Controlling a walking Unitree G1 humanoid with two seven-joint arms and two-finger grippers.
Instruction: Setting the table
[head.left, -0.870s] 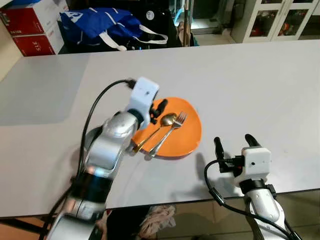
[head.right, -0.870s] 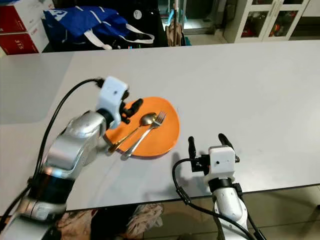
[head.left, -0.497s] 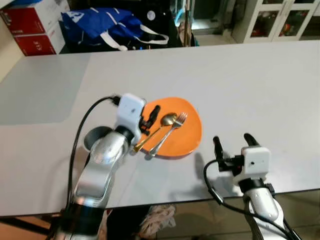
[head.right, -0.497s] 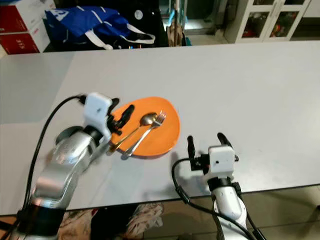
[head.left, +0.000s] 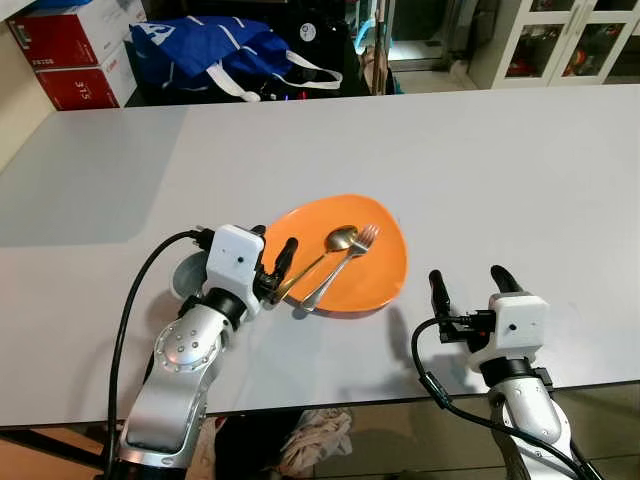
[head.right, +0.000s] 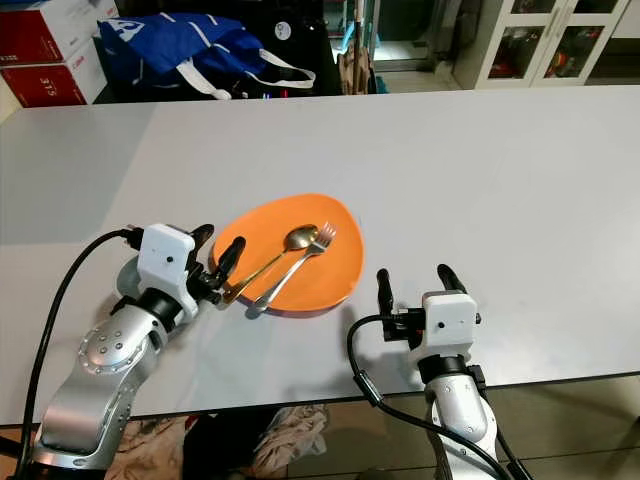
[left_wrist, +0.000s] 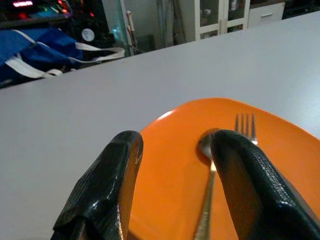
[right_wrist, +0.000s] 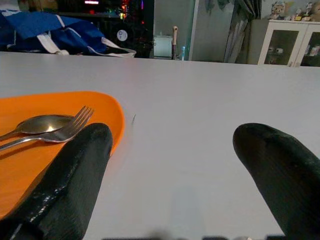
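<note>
One orange plate (head.left: 372, 275) lies near the middle of the tabletop (head.left: 520, 170), and it carries two pieces of cutlery: one gold spoon (head.left: 322, 255) and one silver fork (head.left: 338, 266). Past the far edge sit one blue bag (head.left: 215, 52) and what look like two red boxes (head.left: 75, 55) toward the far left corner, though they are cut off. Two grippers reach over the front edge: the left gripper (head.left: 275, 262) and the right gripper (head.left: 467, 288).

Glossy plate (head.left: 375, 275) (metal spoon (head.left: 338, 240)), matt table (head.left: 500, 170).

Home dining rm, big grey table (head.left: 480, 170), glass-door cabinet (head.left: 560, 40), blue bag (head.left: 215, 55), red boxes (head.left: 75, 55) behind
</note>
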